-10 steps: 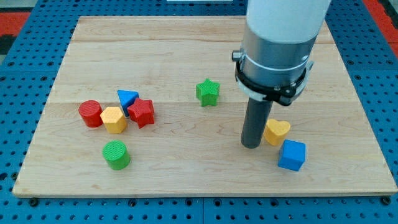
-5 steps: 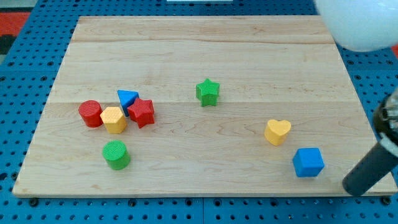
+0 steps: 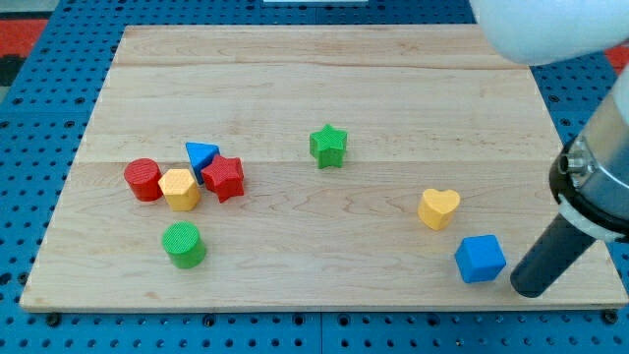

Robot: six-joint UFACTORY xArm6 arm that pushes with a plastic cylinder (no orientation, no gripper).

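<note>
- Eight coloured blocks are lying on the wooden board [image 3: 295, 79], and my tip [image 3: 528, 291] is resting near the board's bottom right corner.
- My tip is standing just beside the blue cube [image 3: 481, 260], on the cube's right and a little lower. Whether the two are touching cannot be told from this angle.
- The rod is leaning up towards the view's right. It is carrying nothing, being a plain end with nothing to clench or release.
- The yellow heart [image 3: 438, 208] is sitting near the cube, up and to its left, with a gap between them.
- The green star [image 3: 328, 146] is standing alone near the board's middle, well apart from my tip.
- Farthest off, at the view's left, the red star [image 3: 224, 177], blue triangle [image 3: 201, 155], yellow hexagon [image 3: 180, 189] and red cylinder [image 3: 143, 180] are crowding together.
- The green cylinder [image 3: 184, 245] is sitting just below that cluster.
- The blue perforated base [image 3: 29, 147] is showing around the board.
</note>
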